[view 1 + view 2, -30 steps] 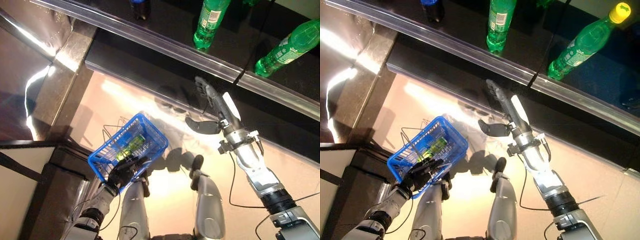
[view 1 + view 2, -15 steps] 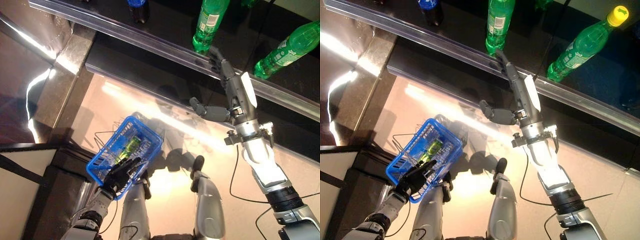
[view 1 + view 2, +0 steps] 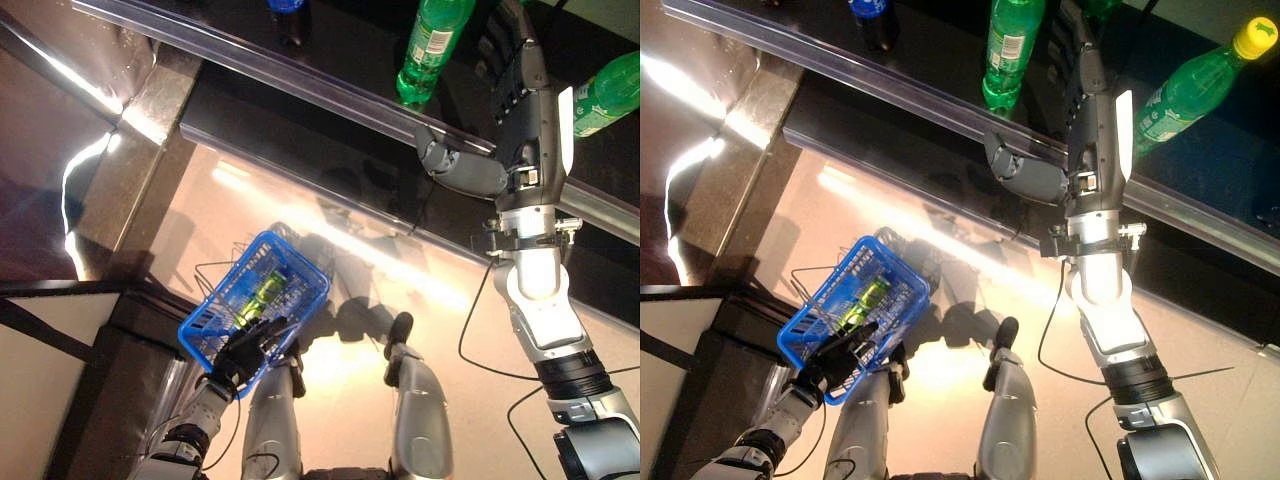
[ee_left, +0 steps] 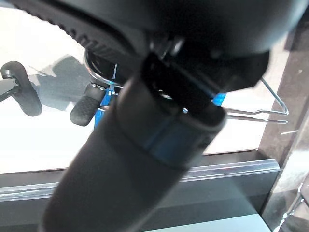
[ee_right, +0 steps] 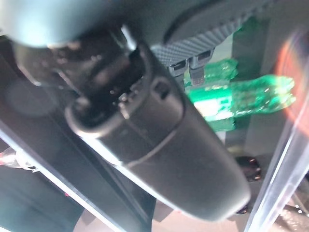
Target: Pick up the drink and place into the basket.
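Reaching: the right hand (image 3: 520, 110) is stretched up over the dark shelf (image 3: 340, 60), between two green bottles.
Step in hand: judged as the approach to the drink, with no grasp made.
Right hand: fingers straight and spread, thumb standing out toward the nearer bottle; it holds nothing.
Drink: the nearer green bottle (image 3: 432, 50) stands on the shelf just beside the thumb; the right wrist view shows it close past the fingers, and I cannot tell whether anything touches it.
Other bottles: a second green bottle (image 3: 1195, 75) with a yellow cap stands on the hand's other side, and a dark bottle with a blue cap (image 3: 875, 18) stands well apart along the shelf.
Shelf edge: a clear rail (image 3: 300, 85) runs along the front, and the hand has to clear it coming back.
Left hand: the left hand (image 3: 245, 352) grips the wire handle of the blue basket (image 3: 300, 262), fingers curled over the wire, carrying it low over the floor.
Basket contents: something green already lies inside; I cannot make out what it is.
Next move: judged to call for shifting the palm against the nearer bottle, closing fingers and thumb round its body, lifting it over the rail, then lowering it into the basket.
Risk: a tall bottle may tip if nudged before the fingers close.
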Motion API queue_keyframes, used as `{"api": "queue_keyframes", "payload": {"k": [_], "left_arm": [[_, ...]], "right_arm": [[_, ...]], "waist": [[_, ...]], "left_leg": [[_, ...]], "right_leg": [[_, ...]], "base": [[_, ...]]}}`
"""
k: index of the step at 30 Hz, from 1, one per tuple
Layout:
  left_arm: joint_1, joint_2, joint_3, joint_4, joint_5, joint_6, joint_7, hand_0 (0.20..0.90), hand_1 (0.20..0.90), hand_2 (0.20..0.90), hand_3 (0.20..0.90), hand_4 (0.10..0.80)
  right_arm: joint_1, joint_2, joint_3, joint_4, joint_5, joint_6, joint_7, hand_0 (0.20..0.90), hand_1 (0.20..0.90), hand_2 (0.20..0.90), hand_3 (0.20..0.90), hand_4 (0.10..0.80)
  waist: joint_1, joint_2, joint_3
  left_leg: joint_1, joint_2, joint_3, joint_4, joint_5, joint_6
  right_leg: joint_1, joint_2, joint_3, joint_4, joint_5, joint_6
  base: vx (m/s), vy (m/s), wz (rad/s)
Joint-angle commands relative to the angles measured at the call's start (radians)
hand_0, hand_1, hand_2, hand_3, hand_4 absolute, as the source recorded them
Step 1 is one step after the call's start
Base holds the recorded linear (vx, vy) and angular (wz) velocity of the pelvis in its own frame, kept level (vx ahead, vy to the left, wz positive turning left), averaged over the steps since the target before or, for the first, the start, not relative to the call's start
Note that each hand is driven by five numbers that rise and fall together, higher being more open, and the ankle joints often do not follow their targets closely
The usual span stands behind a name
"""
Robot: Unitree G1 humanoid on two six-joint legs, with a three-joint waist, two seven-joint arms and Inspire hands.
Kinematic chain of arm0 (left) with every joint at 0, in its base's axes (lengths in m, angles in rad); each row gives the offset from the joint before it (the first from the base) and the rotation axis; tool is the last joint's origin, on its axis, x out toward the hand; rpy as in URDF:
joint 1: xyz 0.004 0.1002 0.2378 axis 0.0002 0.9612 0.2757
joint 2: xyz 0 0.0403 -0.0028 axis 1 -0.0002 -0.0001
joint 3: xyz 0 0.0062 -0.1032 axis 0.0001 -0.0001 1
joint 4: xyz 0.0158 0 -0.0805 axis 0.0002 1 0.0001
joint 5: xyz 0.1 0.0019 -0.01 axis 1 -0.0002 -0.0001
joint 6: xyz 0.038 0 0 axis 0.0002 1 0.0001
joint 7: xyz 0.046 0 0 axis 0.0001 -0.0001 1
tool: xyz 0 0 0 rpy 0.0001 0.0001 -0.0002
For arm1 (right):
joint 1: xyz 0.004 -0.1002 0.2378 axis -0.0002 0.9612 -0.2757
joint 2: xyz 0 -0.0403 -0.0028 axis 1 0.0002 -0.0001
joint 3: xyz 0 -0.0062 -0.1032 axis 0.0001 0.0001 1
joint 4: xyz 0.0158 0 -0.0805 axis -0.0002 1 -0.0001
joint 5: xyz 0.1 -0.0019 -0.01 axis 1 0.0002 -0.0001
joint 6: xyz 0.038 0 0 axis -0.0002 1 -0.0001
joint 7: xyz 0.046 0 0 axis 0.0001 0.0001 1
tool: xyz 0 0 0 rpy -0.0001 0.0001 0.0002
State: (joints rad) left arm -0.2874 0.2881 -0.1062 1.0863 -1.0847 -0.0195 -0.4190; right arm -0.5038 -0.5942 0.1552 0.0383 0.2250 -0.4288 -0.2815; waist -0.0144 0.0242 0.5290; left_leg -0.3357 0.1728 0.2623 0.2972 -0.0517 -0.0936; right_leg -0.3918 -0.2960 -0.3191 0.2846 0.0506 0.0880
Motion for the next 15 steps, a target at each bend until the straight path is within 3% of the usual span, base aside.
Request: {"api": "queue_keyframes", "payload": {"k": [1,15], "left_arm": [[0.096,-0.003,-0.021,-0.090,-0.012,0.000,-0.067,0.300,0.300,0.300,0.200,0.100],[0.097,0.008,-0.046,-0.103,-0.001,0.014,-0.063,0.300,0.300,0.300,0.200,0.100]], "right_arm": [[-0.131,-0.023,-0.094,-0.064,0.043,-0.111,-0.031,0.900,0.900,0.900,0.900,0.800],[-0.254,-0.043,-0.065,0.079,0.128,-0.013,-0.036,0.900,0.900,0.900,0.900,0.800]], "waist": [[0.007,-0.002,-0.035],[0.035,0.008,-0.038]], "left_leg": [[0.006,0.014,-0.005,0.029,-0.004,0.014],[0.020,0.010,-0.012,0.009,0.014,0.012]], "right_leg": [[0.037,-0.043,0.047,0.010,-0.024,0.067],[0.068,-0.042,0.027,-0.012,-0.017,0.066]], "base": [[0.000,0.000,0.00],[0.001,-0.002,0.01]]}}
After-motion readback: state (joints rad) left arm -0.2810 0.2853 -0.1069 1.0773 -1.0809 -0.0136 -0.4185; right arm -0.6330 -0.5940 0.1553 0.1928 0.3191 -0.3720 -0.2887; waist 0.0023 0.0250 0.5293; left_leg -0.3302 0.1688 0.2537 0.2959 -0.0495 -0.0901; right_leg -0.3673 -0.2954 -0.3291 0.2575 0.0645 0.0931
